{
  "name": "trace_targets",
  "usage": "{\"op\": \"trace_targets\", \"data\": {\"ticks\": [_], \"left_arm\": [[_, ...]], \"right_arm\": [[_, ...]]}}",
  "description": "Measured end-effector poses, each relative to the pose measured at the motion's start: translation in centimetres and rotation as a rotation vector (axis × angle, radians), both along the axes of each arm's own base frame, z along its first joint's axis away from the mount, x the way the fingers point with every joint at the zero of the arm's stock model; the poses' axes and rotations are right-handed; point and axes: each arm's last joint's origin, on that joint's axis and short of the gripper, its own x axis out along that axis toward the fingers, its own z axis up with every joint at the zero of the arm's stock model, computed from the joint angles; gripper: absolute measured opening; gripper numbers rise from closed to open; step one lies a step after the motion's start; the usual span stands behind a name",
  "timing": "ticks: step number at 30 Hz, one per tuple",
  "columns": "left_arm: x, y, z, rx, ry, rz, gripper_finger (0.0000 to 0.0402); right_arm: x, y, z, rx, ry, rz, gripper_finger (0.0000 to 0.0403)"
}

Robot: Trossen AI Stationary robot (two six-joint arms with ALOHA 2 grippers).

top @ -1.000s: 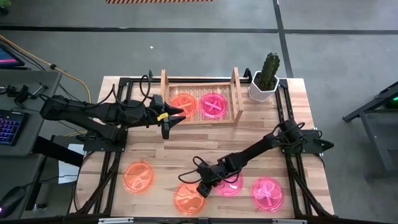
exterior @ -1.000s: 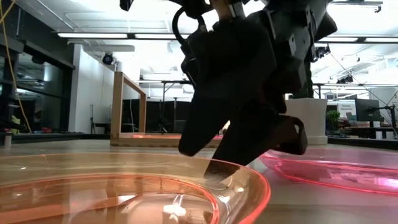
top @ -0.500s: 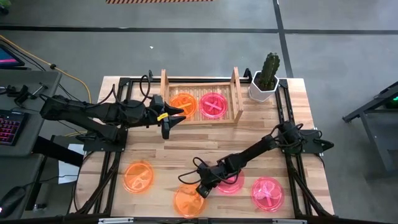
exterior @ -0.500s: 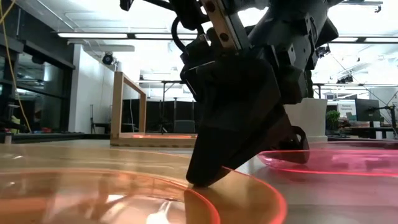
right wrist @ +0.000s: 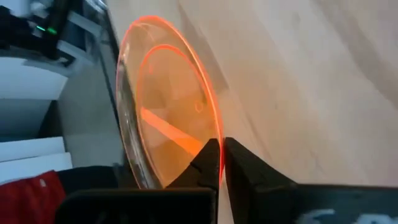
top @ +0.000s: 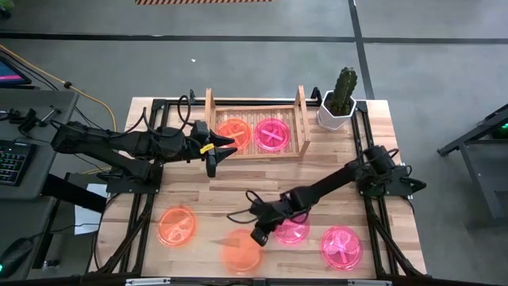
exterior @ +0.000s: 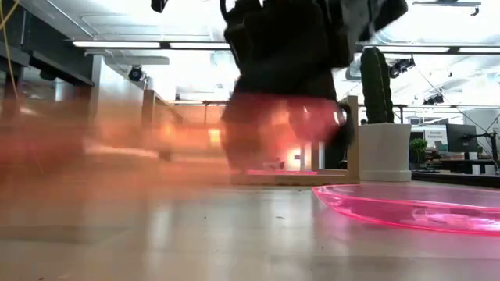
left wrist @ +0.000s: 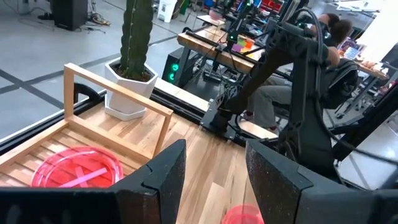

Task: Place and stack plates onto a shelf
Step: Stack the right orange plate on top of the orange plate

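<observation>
Two plates, one orange (top: 233, 131) and one pink (top: 271, 133), are already lying side by side in the shelf (top: 255, 125) at the far side of the table in the high view, beside the cactus pot (top: 336, 111). Near the front edge, a blurred orange plate (top: 240, 250) is being gripped at its rim by the right gripper (top: 259, 234), with another orange plate (top: 176, 225) to its left and two pink plates (top: 291, 231) (top: 343, 246) to its right. The left gripper (top: 217, 151) is hanging just before the shelf.

In the low view, the held plate is being shown only as an orange smear under the dark gripper; a pink plate (exterior: 414, 207) is lying on the right.

In the left wrist view, the left fingers (left wrist: 163, 177) are being held well apart, with nothing between them.

In the right wrist view, the right fingers (right wrist: 211, 165) are being pressed together on the orange plate's (right wrist: 168, 118) rim.

Pickup appears to be in hand; next, the plate is likely needing carrying far to the shelf and lowering squarely onto the orange one there.
</observation>
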Motion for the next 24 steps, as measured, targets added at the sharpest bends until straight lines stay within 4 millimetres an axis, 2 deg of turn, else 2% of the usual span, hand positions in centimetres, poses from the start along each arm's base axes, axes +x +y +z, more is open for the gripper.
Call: {"op": "trace_targets", "data": {"ticks": [7,15,20,24], "left_arm": [[-1.3,0.2,1.2,-0.037,-0.069,-0.003,0.0159],[-5.5,0.7,4.3,-0.089,-0.262,-0.036,0.0159],[-7.5,1.0,5.2,-0.061,-0.301,-0.039,0.0159],[-8.4,1.1,5.3,-0.049,-0.297,-0.051,0.0159]], "right_arm": [[-0.5,-2.1,3.1,-0.044,-0.045,0.014,0.0000],[-4.2,-5.7,7.5,-0.230,0.064,0.008,0.0000],[-6.0,-7.8,9.9,-0.302,0.080,-0.081,0.0000],[-6.7,-9.1,10.8,-0.317,0.048,-0.180,0.0000]]}}
